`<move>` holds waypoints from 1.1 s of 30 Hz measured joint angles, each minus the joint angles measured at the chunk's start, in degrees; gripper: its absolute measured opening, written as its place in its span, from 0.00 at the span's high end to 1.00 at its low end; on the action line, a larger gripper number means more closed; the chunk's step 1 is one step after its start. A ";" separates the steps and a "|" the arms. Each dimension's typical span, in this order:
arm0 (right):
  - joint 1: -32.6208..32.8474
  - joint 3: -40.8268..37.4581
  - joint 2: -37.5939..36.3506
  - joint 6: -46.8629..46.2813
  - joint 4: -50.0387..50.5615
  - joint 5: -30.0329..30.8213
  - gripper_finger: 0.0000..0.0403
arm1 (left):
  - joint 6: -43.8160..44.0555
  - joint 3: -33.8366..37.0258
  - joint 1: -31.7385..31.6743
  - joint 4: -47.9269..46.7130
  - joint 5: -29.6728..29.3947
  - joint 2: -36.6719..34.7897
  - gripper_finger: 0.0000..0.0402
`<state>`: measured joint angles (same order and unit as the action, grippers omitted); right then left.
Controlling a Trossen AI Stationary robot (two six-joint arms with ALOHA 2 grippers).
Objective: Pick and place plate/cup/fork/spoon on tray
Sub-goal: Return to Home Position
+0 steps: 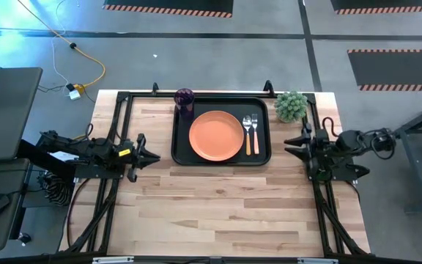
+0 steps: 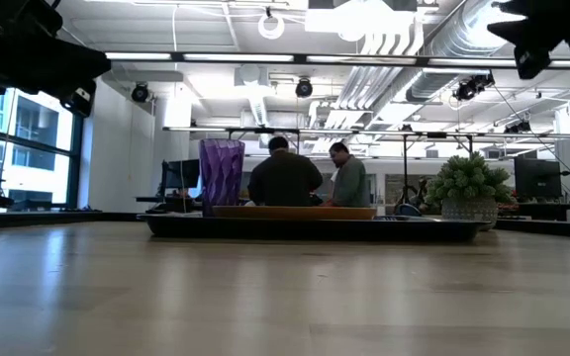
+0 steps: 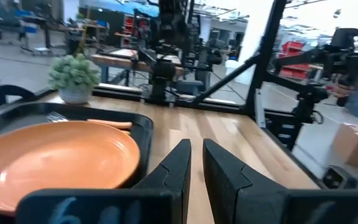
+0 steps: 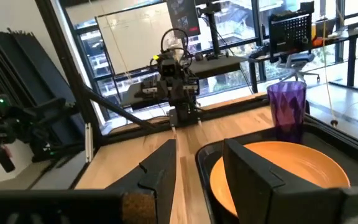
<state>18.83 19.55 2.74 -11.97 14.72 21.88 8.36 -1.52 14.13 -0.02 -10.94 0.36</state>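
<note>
Left gripper (image 3: 196,148) faces one each: tray (image 1: 181,152), plate (image 1: 216,136), fork (image 1: 256,138), seemingly spoon (image 1: 247,139).

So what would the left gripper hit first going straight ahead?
Likely nothing near: the left gripper points along bare wooden table, just past a corner of the black rectangular tray, toward the right arm. It would pass above the rim.

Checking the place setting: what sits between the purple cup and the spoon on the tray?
The orange plate, flat on the black tray. The high view shows it best: cup at one corner, spoon just right of the plate.
</note>
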 joint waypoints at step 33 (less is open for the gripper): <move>-0.09 -14.60 -2.27 -8.78 -2.97 1.78 0.69 | -4.07 -0.02 0.00 0.10 -0.35 0.00 0.92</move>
<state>18.74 4.95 0.47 -20.75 11.75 23.66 4.29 -1.54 14.13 0.08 -11.29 0.36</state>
